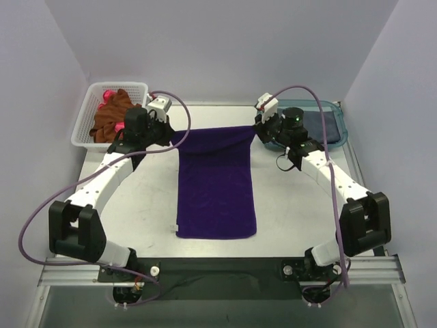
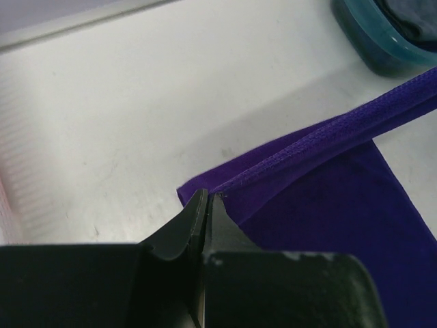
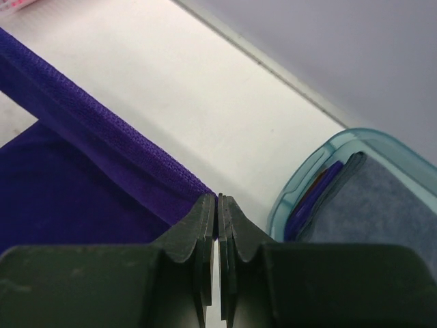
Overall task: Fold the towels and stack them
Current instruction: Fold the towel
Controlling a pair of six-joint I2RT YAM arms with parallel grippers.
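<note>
At the far edge of the table (image 1: 136, 205), my left claw (image 2: 207, 205) is pinched tight on one corner of the purple towel (image 1: 216, 184) and my right claw (image 3: 217, 205) on the other, with the hem lifted taut between them. The rest lies flat down the middle, toward my bases. A rust-brown towel (image 1: 109, 119) sits bunched in the white basket (image 1: 83, 130) beside my left claw, and a blue-grey towel (image 3: 382, 212) lies in the teal tub (image 3: 307, 171) beside my right.

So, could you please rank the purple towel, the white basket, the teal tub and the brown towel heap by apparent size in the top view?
Largest: purple towel.
Next: white basket and teal tub look alike; the right arm hides part of the tub, so unranked.
Smallest: brown towel heap.
</note>
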